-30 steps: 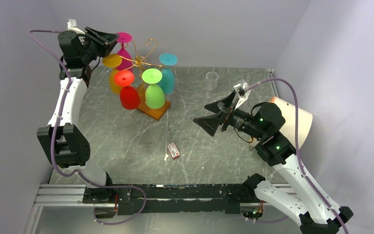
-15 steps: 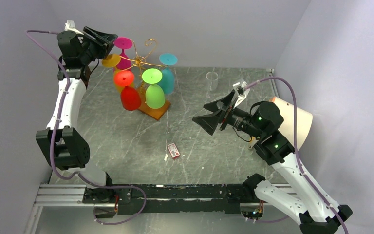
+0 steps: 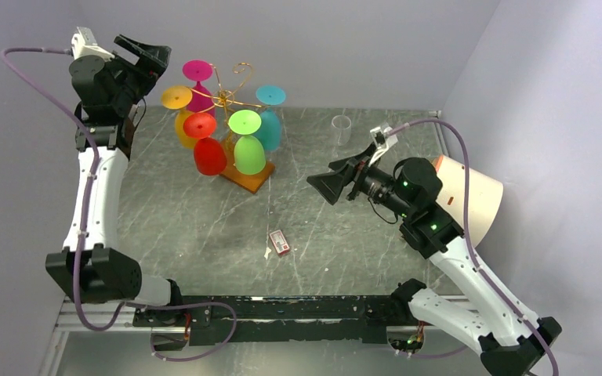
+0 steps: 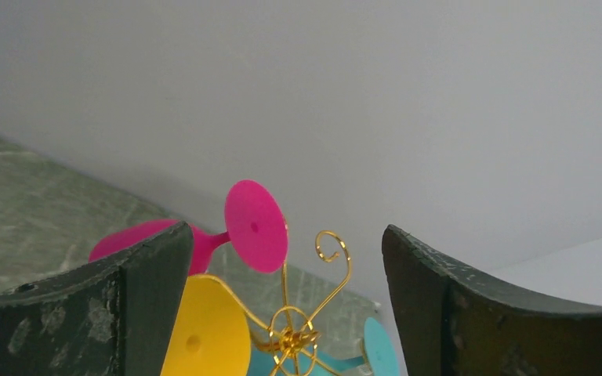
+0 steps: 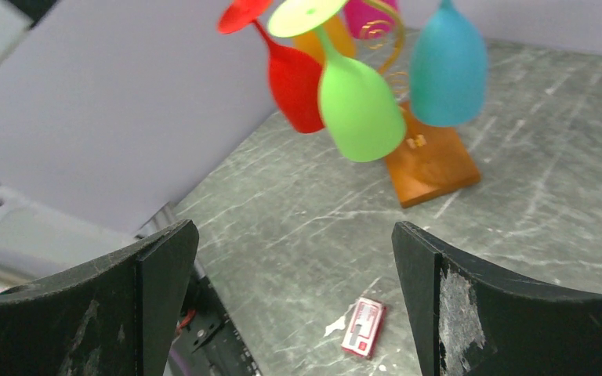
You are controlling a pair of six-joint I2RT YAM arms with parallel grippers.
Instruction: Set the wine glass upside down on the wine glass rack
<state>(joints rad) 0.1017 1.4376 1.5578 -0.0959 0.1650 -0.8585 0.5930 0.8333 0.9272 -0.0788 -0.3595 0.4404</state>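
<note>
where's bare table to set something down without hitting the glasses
Widest bare patch of table: near left, between the left arm and the small red box. Another between the wine glass rack and the clear cup. Crowded under the hanging glasses.

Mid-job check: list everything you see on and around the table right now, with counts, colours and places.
rack: one, gold wire on brown base, far left-centre
pink glass: one, hung upside down, rack's far side
yellow glass: one, upside down, rack's left
red glass: one, upside down, near left
green glass: one, upside down, near side
teal glass: one, upside down, right
cup: one, clear, far side, right of rack
box: one, red, small, table centre
cylinder: one, white, right edge
table: one, grey marble
left gripper: black, jaws open, raised left of rack
right gripper: black, jaws open, facing rack
</note>
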